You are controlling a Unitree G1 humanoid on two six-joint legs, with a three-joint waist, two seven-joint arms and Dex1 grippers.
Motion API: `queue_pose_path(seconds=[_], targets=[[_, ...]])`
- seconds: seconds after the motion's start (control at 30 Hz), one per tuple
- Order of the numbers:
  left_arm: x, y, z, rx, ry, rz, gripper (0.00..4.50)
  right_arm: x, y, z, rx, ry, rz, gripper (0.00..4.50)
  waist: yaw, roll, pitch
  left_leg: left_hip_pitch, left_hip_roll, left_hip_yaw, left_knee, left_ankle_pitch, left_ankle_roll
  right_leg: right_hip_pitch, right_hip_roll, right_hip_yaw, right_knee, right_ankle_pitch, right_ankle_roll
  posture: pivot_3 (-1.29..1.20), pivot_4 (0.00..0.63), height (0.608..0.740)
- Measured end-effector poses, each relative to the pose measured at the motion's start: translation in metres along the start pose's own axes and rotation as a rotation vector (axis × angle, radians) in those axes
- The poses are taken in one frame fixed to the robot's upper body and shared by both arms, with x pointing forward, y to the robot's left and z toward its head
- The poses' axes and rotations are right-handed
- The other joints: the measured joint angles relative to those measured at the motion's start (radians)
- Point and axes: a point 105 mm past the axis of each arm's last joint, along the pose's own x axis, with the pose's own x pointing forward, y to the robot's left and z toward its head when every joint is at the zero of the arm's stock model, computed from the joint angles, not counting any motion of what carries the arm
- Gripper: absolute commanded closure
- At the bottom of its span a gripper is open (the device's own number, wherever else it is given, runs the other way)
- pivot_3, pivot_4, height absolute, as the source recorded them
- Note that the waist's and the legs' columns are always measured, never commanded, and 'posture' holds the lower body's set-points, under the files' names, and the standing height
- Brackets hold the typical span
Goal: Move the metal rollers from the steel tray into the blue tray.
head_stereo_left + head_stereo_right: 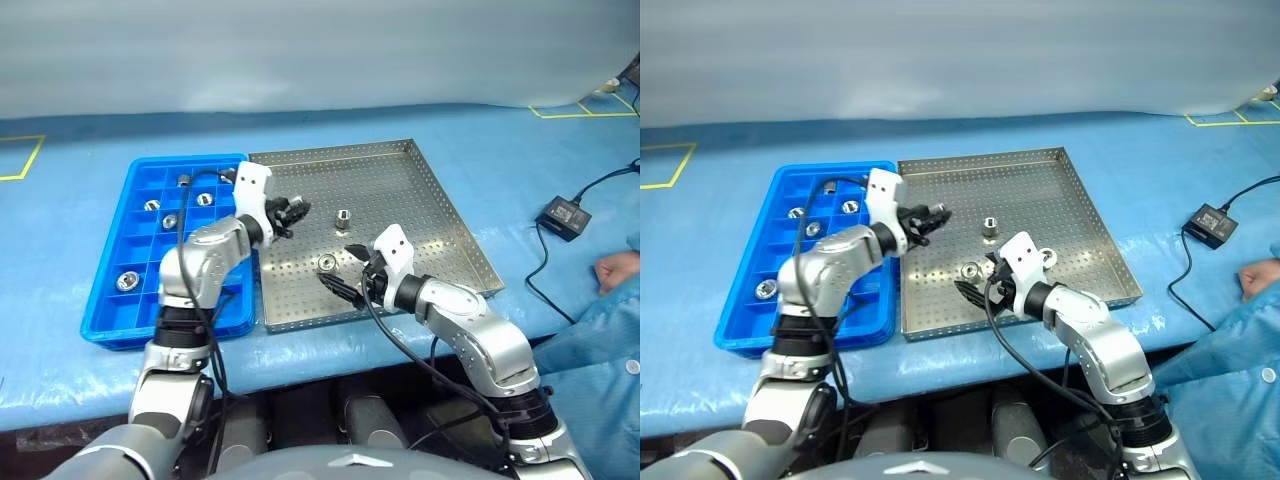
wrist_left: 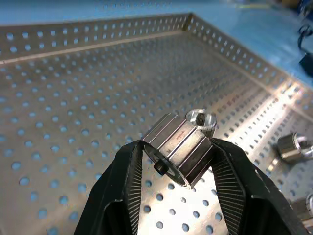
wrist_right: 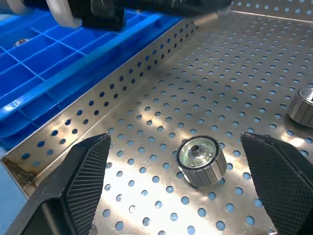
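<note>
Left gripper (image 1: 296, 211) is clamped on a roller (image 2: 179, 153), ribbed side squeezed between both fingers, held up over the left part of the steel tray (image 1: 440, 205), a bit left of frame center in the head view. Right gripper (image 3: 188, 183) sits lower center with its fingers spread wide apart, nothing in them, and a 2nd roller (image 3: 201, 160) stands on the perforated floor right between them, not touching either finger. A 3rd roller (image 1: 343, 217) stands upright near the middle of the steel tray. The blue tray (image 1: 105, 320) is on the left, butted against the steel tray, with 6 rollers in its compartments, like this one (image 1: 127, 281) at lower left.
</note>
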Motion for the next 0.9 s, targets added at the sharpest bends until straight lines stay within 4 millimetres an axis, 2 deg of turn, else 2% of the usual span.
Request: queue_pose_path(seconds=[0.13, 0.3, 0.37, 0.5, 0.83, 0.9], targets=[[-0.039, 0.038, -0.001, 0.065, 0.021, 0.223, 2.55, 0.004, 0.01, 0.012, 0.023, -0.055, 0.076, 0.0, 0.005, 0.0, 0.0, 0.0, 0.001, -0.001, 0.0, 0.0, -0.001, 0.0, 0.001, -0.001, 0.001, -0.001, 0.0, -0.07, 0.15, 0.74], [-0.098, 0.102, 0.0, 0.092, -0.004, 0.723, 2.55, 0.005, 0.009, 0.015, 0.015, -0.059, 0.072, 0.0, 0.028, 0.0, 0.0, 0.0, 0.0, 0.0, 0.001, 0.001, -0.001, 0.0, -0.001, -0.001, 0.0, 0.0, 0.001, -0.04, 0.15, 0.74], [-0.11, 0.111, -0.002, 0.089, -0.015, 0.821, 2.55, 0.005, 0.009, 0.016, 0.012, -0.061, 0.074, 0.0, 0.042, -0.001, 0.0, 0.0, -0.001, -0.001, 0.001, 0.0, -0.001, 0.001, -0.001, -0.001, -0.001, 0.001, 0.0, -0.03, 0.15, 0.74], [-0.112, 0.115, -0.009, 0.068, -0.014, 0.876, 2.55, 0.006, 0.009, 0.02, -0.005, -0.063, 0.077, 0.0, 0.071, -0.001, 0.0, -0.001, -0.001, -0.001, 0.002, 0.0, -0.001, 0.001, -0.001, -0.002, -0.001, 0.001, -0.001, -0.03, 0.15, 0.74], [-0.11, 0.131, -0.033, 0.076, 0.081, 0.966, 2.55, 0.004, 0.001, 0.023, -0.026, -0.063, 0.035, 0.0, 0.068, -0.001, 0.0, -0.001, 0.0, 0.0, 0.001, 0.0, -0.001, 0.0, -0.001, -0.002, -0.001, 0.001, -0.001, -0.03, 0.15, 0.74], [-0.111, 0.131, -0.034, 0.077, 0.087, 0.967, 1.95, 0.004, 0.0, 0.023, -0.028, -0.062, 0.029, 0.0, 0.068, -0.001, 0.0, -0.001, 0.0, 0.0, 0.001, 0.0, -0.001, 0.0, -0.001, -0.002, -0.001, 0.001, -0.001, -0.03, 0.15, 0.74]])
